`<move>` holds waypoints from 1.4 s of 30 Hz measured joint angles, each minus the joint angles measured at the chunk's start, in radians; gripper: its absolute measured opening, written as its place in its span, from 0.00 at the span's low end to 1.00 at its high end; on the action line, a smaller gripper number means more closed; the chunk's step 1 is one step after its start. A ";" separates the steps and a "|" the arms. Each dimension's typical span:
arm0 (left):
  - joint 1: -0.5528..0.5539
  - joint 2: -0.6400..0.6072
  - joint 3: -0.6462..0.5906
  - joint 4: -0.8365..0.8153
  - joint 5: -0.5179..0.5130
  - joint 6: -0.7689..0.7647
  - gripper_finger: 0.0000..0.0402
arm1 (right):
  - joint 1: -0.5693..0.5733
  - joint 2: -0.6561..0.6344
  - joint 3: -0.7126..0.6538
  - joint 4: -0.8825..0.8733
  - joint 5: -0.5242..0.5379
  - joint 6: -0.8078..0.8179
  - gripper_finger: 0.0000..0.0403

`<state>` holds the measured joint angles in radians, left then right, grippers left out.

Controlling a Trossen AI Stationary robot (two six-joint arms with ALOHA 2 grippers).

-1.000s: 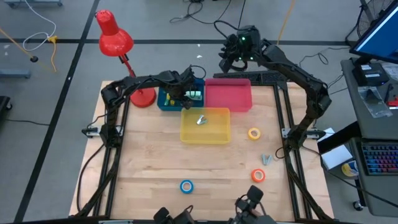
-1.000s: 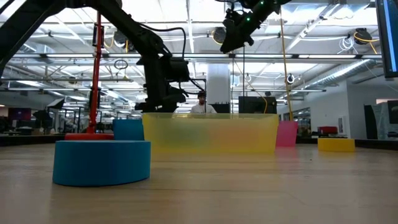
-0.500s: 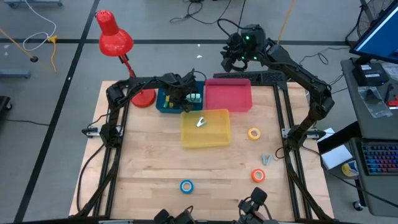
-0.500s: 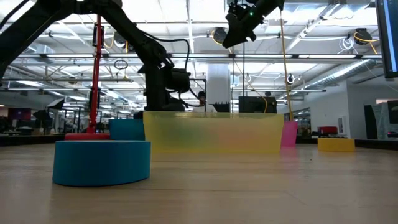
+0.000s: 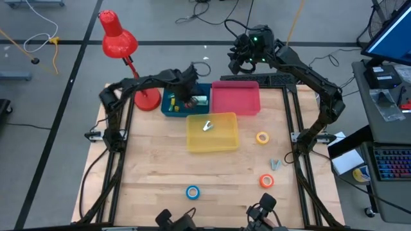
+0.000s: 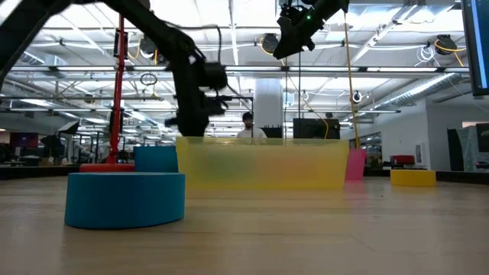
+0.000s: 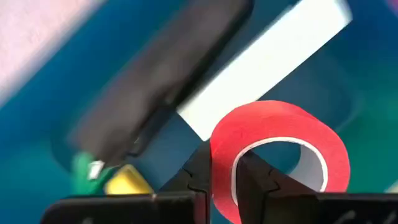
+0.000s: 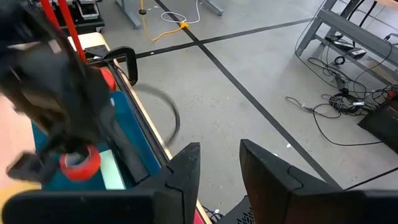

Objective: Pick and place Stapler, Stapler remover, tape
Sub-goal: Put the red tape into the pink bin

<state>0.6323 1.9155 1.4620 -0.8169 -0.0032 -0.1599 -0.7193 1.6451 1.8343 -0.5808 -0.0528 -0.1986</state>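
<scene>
Grey floor point(image 5: 64, 25) w/ black tape lines, cables; ceiling lights point(image 6: 229, 15) in open workshop.

The left gripper point(image 5: 189, 101) holds a tape roll point(image 7: 277, 158) over, perhaps inside, the bin point(image 5: 174, 109) beside the lamp point(image 5: 122, 48).

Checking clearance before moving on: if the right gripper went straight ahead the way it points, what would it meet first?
Probably nothing close. The right gripper, held high behind the table, faces bare grey floor; the left arm with the red tape roll lies off to one side. Depth is uncertain.
</scene>
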 joint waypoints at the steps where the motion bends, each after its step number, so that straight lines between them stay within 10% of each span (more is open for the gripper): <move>1: 0.005 -0.032 0.000 0.004 0.002 -0.001 0.10 | 0.000 0.000 0.000 0.000 0.000 0.000 0.26; 15: -0.073 -0.138 0.028 0.469 0.161 0.052 0.10 | -0.008 -0.080 -0.040 -0.083 0.005 0.000 0.26; 28: -0.111 0.119 0.364 0.310 0.202 0.156 0.10 | -0.008 -0.500 -0.738 0.468 -0.004 0.259 0.26; 42: -0.107 0.128 0.388 0.492 0.487 0.096 0.10 | 0.006 -0.611 -1.218 1.039 -0.164 0.567 0.32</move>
<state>0.5251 2.0430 1.8500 -0.3248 0.4838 -0.0635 -0.7132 1.0344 0.6161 0.4581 -0.2171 0.3683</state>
